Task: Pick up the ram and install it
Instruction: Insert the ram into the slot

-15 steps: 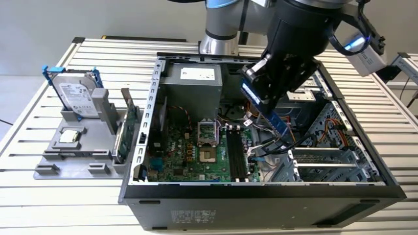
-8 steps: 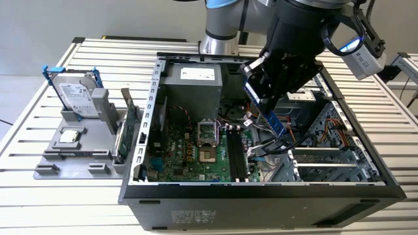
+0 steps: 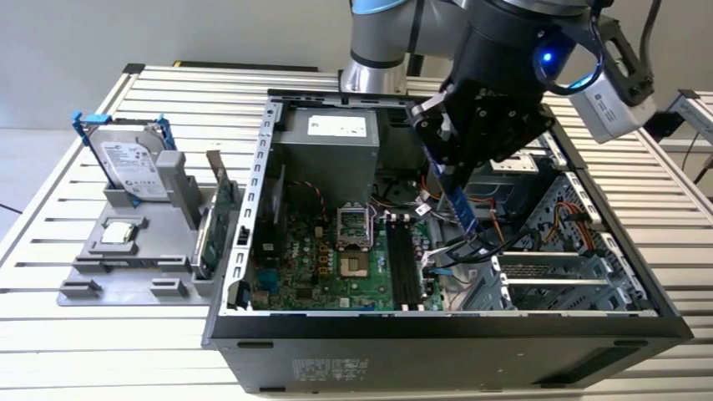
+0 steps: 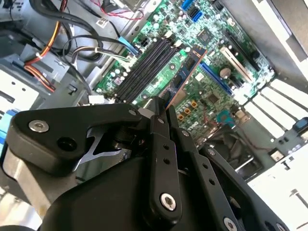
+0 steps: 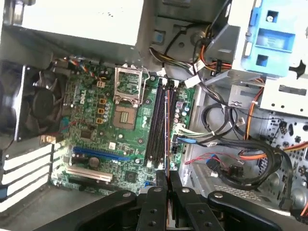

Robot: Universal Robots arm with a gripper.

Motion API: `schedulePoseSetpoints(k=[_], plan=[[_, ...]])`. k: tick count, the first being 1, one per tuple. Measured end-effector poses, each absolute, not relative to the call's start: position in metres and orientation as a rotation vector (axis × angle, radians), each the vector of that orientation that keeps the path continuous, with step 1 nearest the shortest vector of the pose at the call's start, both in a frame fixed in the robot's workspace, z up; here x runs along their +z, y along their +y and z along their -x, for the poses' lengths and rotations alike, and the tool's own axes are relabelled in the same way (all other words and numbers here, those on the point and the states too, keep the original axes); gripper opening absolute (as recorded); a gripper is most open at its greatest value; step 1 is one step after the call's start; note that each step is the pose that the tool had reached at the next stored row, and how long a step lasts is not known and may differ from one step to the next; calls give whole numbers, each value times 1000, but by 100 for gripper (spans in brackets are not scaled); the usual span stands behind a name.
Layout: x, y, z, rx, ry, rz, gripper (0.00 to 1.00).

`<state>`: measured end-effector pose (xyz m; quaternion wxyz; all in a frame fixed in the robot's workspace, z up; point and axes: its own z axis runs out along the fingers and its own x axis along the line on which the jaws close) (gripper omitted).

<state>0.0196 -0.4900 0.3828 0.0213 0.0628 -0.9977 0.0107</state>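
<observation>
One ram [image 4: 186, 72] clamped in the pincer [image 4: 161, 105], long axis parallel to the memory slots [image 4: 144, 65] beyond its tips, unseated.

The arm [image 3: 376, 38] reaches down from above, its dark wrist [image 3: 502, 75] tilted. The gripper [image 3: 448, 174] points downward, jaws pinched close on the ram [image 3: 460, 209] – narrow fingers [image 4: 159, 120] almost parallel.
</observation>
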Motion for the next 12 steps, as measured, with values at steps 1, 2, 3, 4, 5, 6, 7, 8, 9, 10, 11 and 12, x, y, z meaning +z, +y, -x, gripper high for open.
schedulePoseSetpoints(k=[1, 2, 3, 4, 5, 6, 7, 8, 9, 10, 11, 12], plan=[[383, -490, -20, 33, -3094, -169, 0], [383, -490, -20, 32, -3095, -143, 0], [383, -490, -20, 32, -3096, -119, 0], [383, -490, -20, 31, -3097, -96, 0], [383, -490, -20, 31, -3097, -76, 0], [383, -490, -20, 30, -3097, -54, 0], [383, -490, -20, 30, -3098, -34, 0], [383, -490, -20, 30, -3098, -17, 0], [383, -490, -20, 29, -3098, -3, 0], [383, -490, -20, 29, -3098, 7, 0], [383, -490, -20, 29, -3098, 8, 0], [383, -490, -20, 29, -3098, 8, 0]])
